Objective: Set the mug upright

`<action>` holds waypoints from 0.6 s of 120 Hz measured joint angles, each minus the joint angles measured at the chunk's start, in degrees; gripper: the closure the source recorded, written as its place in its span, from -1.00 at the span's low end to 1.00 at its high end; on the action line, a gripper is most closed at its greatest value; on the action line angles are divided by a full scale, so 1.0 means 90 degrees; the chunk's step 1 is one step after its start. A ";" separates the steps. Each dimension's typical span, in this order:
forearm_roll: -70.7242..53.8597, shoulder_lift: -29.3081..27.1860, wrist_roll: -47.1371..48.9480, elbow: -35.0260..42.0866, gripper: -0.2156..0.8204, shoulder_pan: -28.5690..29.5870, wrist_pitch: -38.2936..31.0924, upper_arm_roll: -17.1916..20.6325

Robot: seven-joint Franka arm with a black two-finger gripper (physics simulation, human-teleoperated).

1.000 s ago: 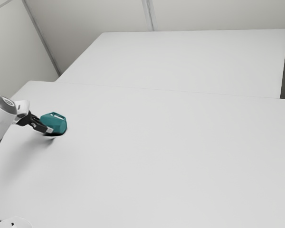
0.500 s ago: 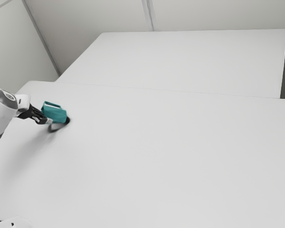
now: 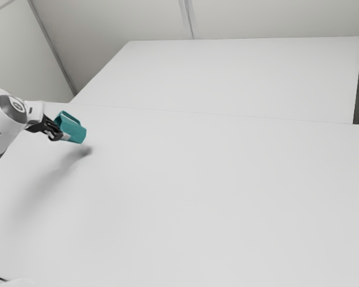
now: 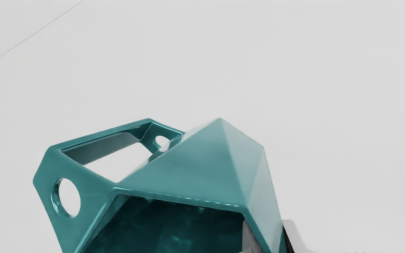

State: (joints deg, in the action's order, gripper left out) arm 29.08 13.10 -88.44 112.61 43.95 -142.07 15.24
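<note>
At the exterior view's left, my gripper (image 3: pixel 64 137) is shut on the teal faceted mug (image 3: pixel 72 129), which hangs above the table with its shadow separate below. The mug is tilted, its handle on the upper side and its base pointing toward the exterior view's right and down. In the wrist view the gripper (image 4: pixel 270 238) pinches the wall of the mug (image 4: pixel 192 172), one finger inside the open mouth and the other against the outside. The mouth faces my hand. Much of the dark interior lies beyond the lower edge of that view.
The white table (image 3: pixel 197 197) extends broadly under and beyond the mug. Behind it lies another pale flat surface (image 3: pixel 227 78), with wall panels further back. A white object (image 3: pixel 19 283) and a dark cable stand at the exterior view's lower left corner.
My hand has risen with the mug in its grasp, and the mug has come up off the table. Its tilt has changed, and its shadow has separated from it.
</note>
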 joint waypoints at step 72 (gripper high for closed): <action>-0.1973 -0.1964 0.4707 0.1785 0.92 -0.2306 0.1831 -0.1014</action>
State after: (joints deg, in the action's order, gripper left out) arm 11.32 -4.57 -46.08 128.67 23.19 -125.59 6.11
